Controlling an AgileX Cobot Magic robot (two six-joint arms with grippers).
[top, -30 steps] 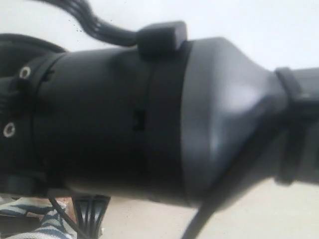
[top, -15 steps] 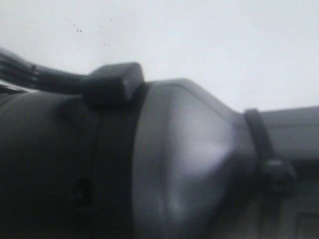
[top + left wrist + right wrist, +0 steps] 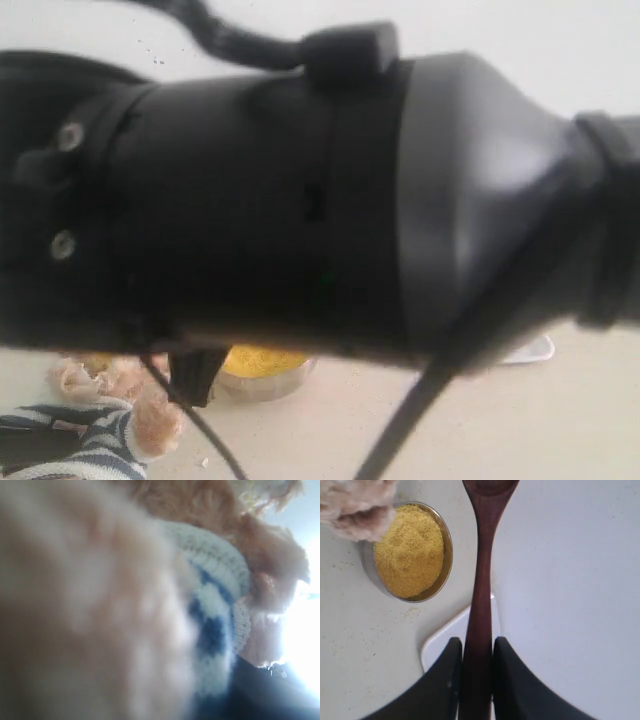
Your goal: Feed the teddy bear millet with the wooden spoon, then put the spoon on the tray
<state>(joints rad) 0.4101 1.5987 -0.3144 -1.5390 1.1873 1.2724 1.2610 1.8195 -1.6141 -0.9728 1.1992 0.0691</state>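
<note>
White tabletop (image 3: 570,580) is lying bare on the far side of the right gripper (image 3: 477,645), which is clamping the thin handle of the dark reddish-brown wooden spoon (image 3: 482,570). I'm judging this as the feeding step. The spoon is hanging across a corner of the flat white plastic tray (image 3: 445,640), beside the round steel bowl (image 3: 447,545) of yellow millet (image 3: 407,550). The fuzzy light-brown teddy bear (image 3: 357,507) is overlapping that rim. Next I'm expecting a careful dip down into the millet. The left gripper's jaws are hiding behind fur, so I cannot tell their state.
</note>
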